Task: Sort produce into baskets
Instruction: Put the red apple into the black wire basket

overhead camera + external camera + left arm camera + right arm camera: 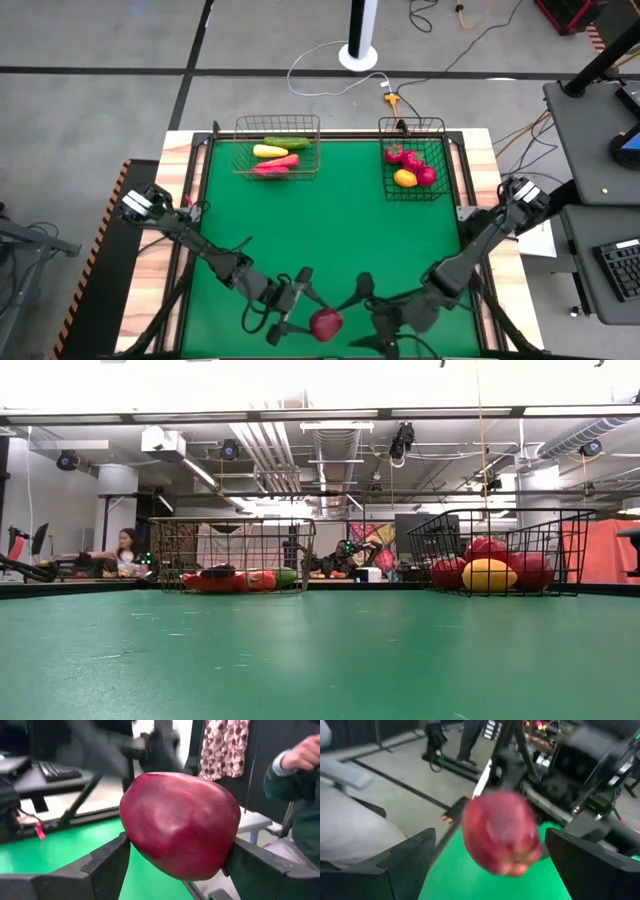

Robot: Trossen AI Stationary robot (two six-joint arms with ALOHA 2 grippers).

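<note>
Dark-red and round, an apple is held up above the near edge of the green surface, pinched between the two fingers of the left tool — each finger presses a side of it in the left wrist view. The right tool faces it from just beside, fingers spread wide and holding nothing. Far across the surface, the tan basket holds long pieces — the black basket holds round fruits.

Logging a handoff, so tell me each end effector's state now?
Left end effector: closed on the apple.
Right end effector: open, facing the apple, not gripping.
</note>
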